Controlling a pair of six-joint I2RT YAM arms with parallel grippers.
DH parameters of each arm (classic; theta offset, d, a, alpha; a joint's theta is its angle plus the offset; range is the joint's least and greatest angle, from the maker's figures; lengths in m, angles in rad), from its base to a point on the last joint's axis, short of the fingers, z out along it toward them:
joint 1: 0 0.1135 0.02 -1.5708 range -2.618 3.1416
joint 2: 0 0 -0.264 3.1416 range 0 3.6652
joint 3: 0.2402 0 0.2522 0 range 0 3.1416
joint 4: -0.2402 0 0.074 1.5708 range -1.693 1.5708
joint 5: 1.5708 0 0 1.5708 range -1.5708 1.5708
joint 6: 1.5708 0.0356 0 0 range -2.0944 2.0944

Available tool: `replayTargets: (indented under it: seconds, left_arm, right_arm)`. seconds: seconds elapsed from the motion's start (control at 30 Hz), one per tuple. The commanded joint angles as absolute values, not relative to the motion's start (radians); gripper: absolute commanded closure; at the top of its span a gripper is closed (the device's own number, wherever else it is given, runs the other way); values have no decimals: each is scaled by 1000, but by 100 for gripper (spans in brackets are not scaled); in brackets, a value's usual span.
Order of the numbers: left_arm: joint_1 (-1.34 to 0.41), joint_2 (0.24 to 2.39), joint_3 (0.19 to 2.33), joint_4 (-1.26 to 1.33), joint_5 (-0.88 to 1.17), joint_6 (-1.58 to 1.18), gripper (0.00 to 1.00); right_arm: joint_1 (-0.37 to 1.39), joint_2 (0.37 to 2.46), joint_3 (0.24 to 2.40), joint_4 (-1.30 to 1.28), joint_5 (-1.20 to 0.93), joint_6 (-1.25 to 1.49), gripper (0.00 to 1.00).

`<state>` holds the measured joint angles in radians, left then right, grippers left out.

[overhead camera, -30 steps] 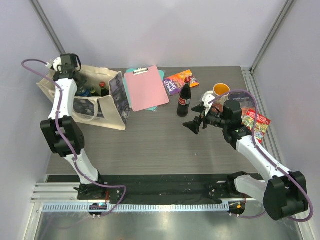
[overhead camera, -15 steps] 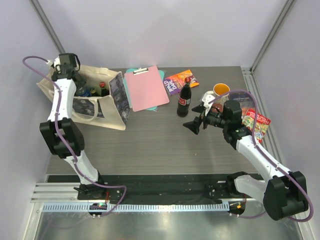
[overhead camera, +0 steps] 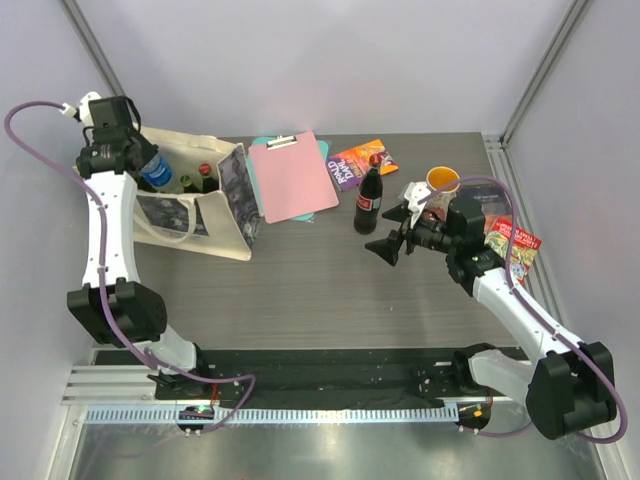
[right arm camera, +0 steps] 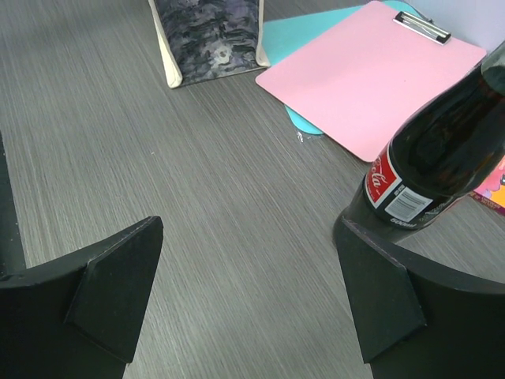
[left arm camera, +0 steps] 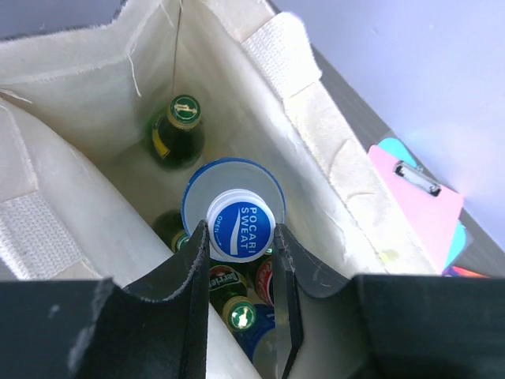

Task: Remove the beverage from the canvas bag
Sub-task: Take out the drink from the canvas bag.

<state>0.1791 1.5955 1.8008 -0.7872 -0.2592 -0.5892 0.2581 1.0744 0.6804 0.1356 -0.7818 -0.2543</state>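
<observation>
The canvas bag (overhead camera: 200,215) stands open at the back left of the table, and its cream inner wall (left arm camera: 316,134) fills the left wrist view. My left gripper (left arm camera: 241,230) is shut on the neck of a blue-capped Pocari Sweat bottle (left arm camera: 241,215), the beverage, held above the other bottles inside. From above, that blue bottle (overhead camera: 155,170) pokes up out of the bag's mouth under my left gripper (overhead camera: 138,156). My right gripper (right arm camera: 248,229) stands open over bare table, next to a dark cola bottle (right arm camera: 442,158).
Several more bottles stay in the bag, one a green bottle (left arm camera: 183,126). A pink clipboard (overhead camera: 293,175), a Roald Dahl book, the cola bottle (overhead camera: 369,200), an orange cup (overhead camera: 443,180) and a red book (overhead camera: 515,248) lie across the back and right.
My left gripper has closed on the blue-capped bottle and risen up and to the left, drawing it partly out of the bag. The right arm has not moved.
</observation>
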Motion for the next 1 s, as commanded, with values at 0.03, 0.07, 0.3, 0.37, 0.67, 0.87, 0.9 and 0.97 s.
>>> replayTargets:
  seconds: [0.03, 0.07, 0.3, 0.37, 0.67, 0.87, 0.9, 0.97]
  left_arm:
    - [181, 1493, 1893, -687, -227, -597, 100]
    - [181, 1488, 1894, -690, -222, -597, 100]
    - [179, 1457, 1963, -735, -196, -611, 100]
    - [178, 1448, 2000, -753, -189, -617, 100]
    - [173, 1413, 2124, -810, -129, -647, 100]
    - [172, 1390, 2181, -836, -51, -692, 100]
    - [172, 1385, 2181, -836, -40, -698, 100]
    - [170, 1378, 2178, -838, -6, -719, 100]
  right_arm:
    - [273, 1077, 759, 153, -821, -235, 5]
    - [276, 1078, 767, 150, -822, -230, 5]
    - [322, 1100, 837, 150, -850, -193, 6]
    - [350, 1111, 868, 152, -853, -180, 6]
    - [454, 1201, 1008, 261, -865, -54, 6]
    - [500, 1278, 1107, 362, -853, 67, 5]
    - [520, 1290, 1124, 367, -850, 74, 6]
    - [540, 1317, 1169, 379, -842, 90, 5]
